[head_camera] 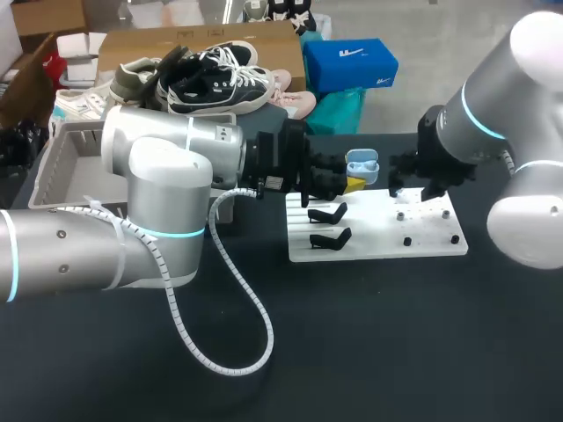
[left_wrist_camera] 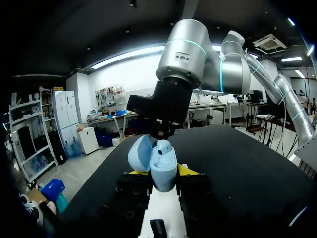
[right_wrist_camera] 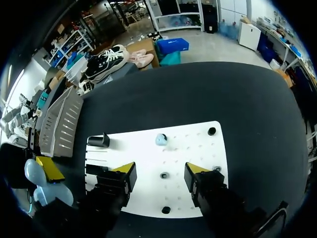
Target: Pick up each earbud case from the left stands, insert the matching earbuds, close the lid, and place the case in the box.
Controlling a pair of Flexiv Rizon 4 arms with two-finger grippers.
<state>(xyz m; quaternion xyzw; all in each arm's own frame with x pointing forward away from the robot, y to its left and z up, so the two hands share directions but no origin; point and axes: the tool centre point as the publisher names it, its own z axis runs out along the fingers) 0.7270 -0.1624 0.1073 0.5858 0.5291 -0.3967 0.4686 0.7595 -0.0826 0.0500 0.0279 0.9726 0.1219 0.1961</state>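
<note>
Left fingers [left_wrist_camera: 188, 170] clamp the open case [left_wrist_camera: 158, 166]; right fingers [right_wrist_camera: 124, 169], apart, overlook an earbud [right_wrist_camera: 161, 139] clear only there.

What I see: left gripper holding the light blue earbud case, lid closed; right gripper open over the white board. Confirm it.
The lid is open, not closed; the left wrist view shows it swung back. The left gripper does hold the light blue earbud case, and the right gripper is open over the white board.
</note>
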